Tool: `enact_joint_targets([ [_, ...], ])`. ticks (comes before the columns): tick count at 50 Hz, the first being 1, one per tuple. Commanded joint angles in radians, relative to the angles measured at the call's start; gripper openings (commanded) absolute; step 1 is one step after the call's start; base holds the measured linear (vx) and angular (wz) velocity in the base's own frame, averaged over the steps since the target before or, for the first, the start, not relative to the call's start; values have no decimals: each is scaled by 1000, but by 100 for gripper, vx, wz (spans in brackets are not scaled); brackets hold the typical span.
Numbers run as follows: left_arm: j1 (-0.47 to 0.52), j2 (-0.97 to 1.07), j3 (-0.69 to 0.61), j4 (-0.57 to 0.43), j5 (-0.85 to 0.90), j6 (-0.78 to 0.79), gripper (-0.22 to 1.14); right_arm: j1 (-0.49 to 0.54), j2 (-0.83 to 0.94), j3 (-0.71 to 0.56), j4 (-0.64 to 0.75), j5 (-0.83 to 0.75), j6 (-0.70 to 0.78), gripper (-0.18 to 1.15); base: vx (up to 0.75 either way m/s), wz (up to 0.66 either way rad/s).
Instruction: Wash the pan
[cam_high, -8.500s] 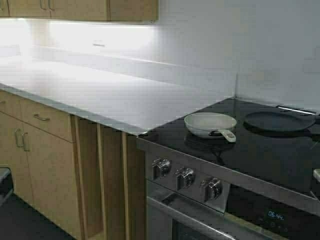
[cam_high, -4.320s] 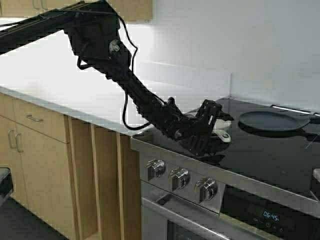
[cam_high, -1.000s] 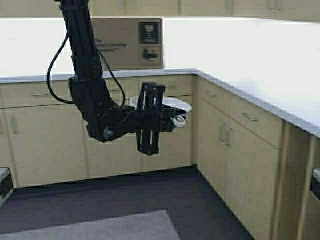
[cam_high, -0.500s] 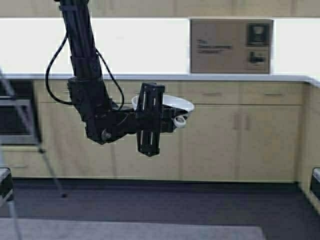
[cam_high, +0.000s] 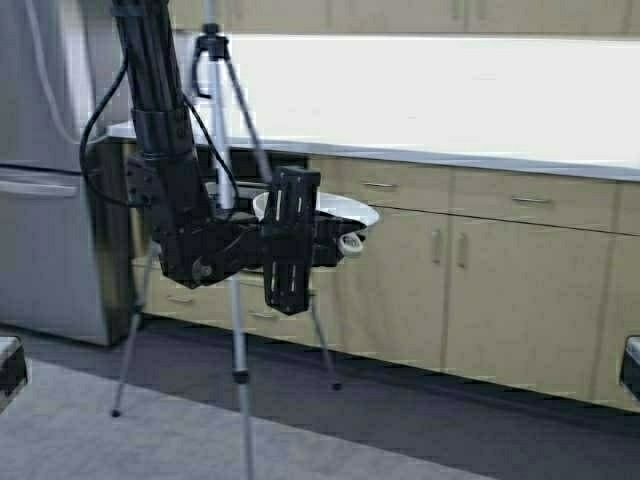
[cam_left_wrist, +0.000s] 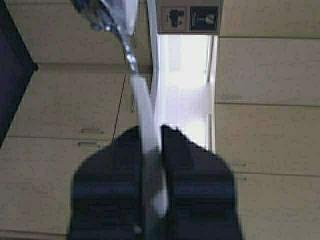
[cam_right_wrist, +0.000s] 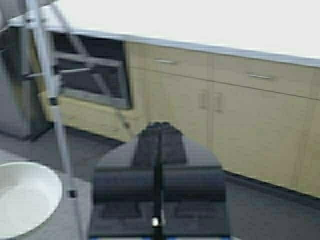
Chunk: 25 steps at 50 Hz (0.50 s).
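Observation:
The pan (cam_high: 335, 210), small, round and cream-white, hangs level in the air in front of the cabinets. My left gripper (cam_high: 328, 240) is shut on its short handle (cam_high: 350, 243). The left wrist view shows the pale handle (cam_left_wrist: 146, 120) clamped between the two black fingers (cam_left_wrist: 185, 165) of the left gripper (cam_left_wrist: 151, 135), running away toward the pan's metal neck. The right wrist view shows my right gripper (cam_right_wrist: 160, 126) shut and holding nothing, low beside the pan (cam_right_wrist: 25, 200), which lies at that view's edge. The right gripper is out of the high view.
A camera tripod (cam_high: 236, 300) stands on the floor just behind my left arm. A steel fridge (cam_high: 50, 200) is at the left. Wooden base cabinets (cam_high: 480, 280) under a pale counter (cam_high: 450, 155) run across the back. A dark appliance front (cam_right_wrist: 90, 75) sits beside the fridge.
The robot has turned left: the brown box on the counter slid right and out of view, the tripod and fridge came in. The left gripper keeps the pan in the same hold.

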Motion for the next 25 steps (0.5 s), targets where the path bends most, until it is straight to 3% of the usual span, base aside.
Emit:
enact_joint_targets([
  [1,-6,-64,-2,3,-20,20,2,2,5,-20,-8,-3,5,6,13,51],
  [25,-3,-97,26,3,-32,20,2,0,0,-6,-8,-5,5,6,13,57],
])
